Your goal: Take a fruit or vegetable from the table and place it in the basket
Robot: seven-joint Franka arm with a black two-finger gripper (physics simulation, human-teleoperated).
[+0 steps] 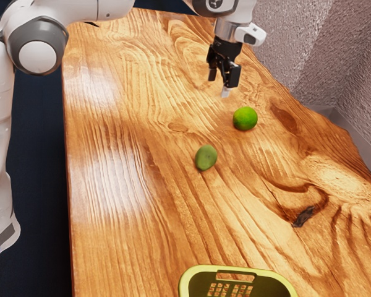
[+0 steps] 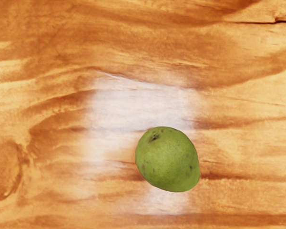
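At the exterior view's lower edge stands the yellow-green basket (image 1: 204,268). Beyond it, the green mango (image 1: 206,158), then the lime (image 1: 245,118), lie on the wooden table (image 1: 123,235). Farther, the gripper (image 1: 219,85) hangs, fingers apart. Approach seems in hand; next calls for lowering around the mango.

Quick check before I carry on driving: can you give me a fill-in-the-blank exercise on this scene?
1. Between its fingers, the gripper holds ____.
2. Of the bright green fruit and the duller green fruit, the one nearer the basket is the ____ one.
3. The number of fruits resting on the table is ____.
4. The basket is cut off by the exterior view's ____ edge.

Missing words: nothing; duller; two; lower.
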